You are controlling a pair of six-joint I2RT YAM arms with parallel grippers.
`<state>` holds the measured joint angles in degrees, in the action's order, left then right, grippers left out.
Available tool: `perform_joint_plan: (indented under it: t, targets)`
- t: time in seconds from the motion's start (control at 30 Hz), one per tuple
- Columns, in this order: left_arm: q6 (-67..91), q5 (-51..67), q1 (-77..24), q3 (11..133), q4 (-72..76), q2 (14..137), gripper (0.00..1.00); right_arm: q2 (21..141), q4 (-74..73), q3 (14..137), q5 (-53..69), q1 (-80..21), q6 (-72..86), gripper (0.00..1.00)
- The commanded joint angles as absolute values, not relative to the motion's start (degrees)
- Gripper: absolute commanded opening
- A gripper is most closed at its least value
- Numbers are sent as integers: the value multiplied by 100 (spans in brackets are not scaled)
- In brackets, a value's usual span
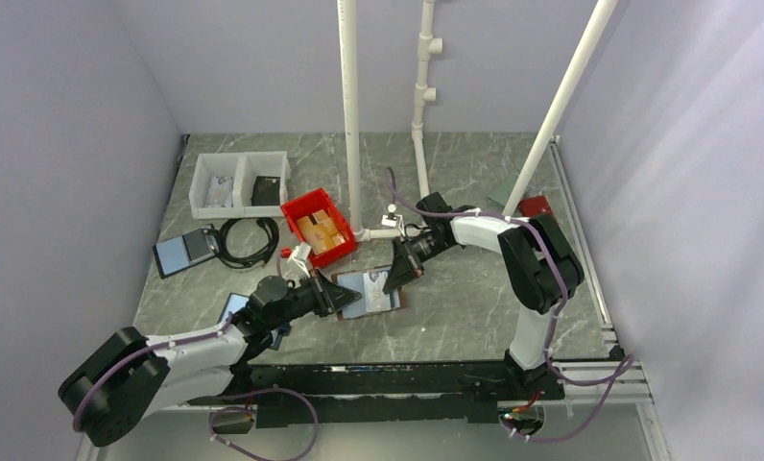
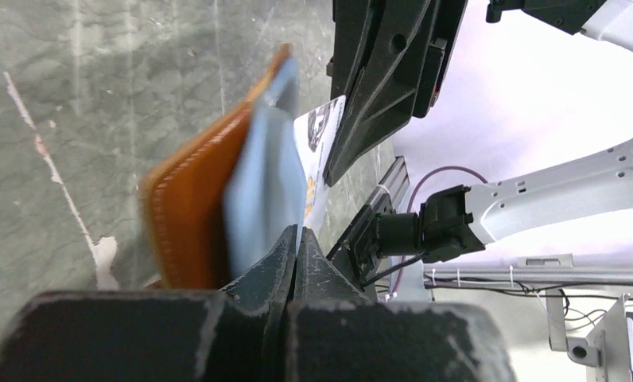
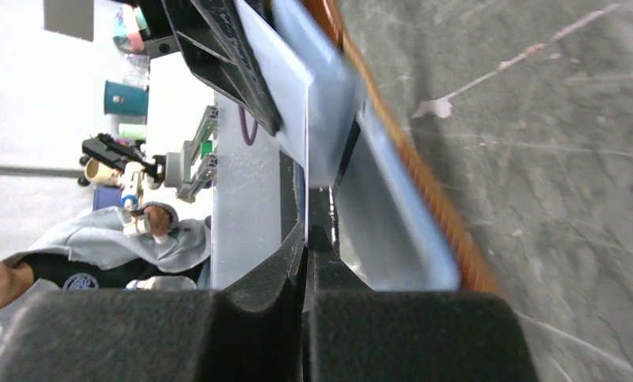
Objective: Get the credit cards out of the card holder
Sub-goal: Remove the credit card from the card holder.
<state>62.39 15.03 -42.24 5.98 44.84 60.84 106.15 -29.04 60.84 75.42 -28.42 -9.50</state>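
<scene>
Over the marbled grey desk (image 1: 474, 307), the left gripper (image 2: 297, 239) clamped the flat brown leather-like card holder (image 2: 188, 213), while the right gripper (image 3: 307, 235) pinched a thin pale-blue card (image 3: 285, 95).

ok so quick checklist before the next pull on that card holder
1. Left end effector anchoring the card holder: fingers shut at its edge, looks pinched, ok.
2. Right end effector gripping a card: shut on a thin pale edge, ok.
3. Only one card in that pinch: cannot tell.
4. How deep the card sits in its pocket: cannot tell, hidden in every view.
5. End effectors apart from each other: close together over the card holder, no contact seen from above, ok.
</scene>
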Motion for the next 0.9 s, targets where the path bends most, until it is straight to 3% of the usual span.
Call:
perform_joint_plan:
  t: [0.0,0.37,0.8,0.87]
  targets:
    - [6169,1352,-4114,492,4375,5666,0,10652,-3183,6247,7272,-2664,-1442,0]
    - [6091,1330,-4014,536,4083,6014,0,10496,-3877,6445,7536,-2453,-2328,0]
    - [6397,2280,-4017,1187,6769,9158,0,10504,-4548,6627,7794,-2348,-3118,0]
    - [6549,2348,-4009,1212,7266,9656,5,10512,-4597,6640,7804,-2330,-3157,0]
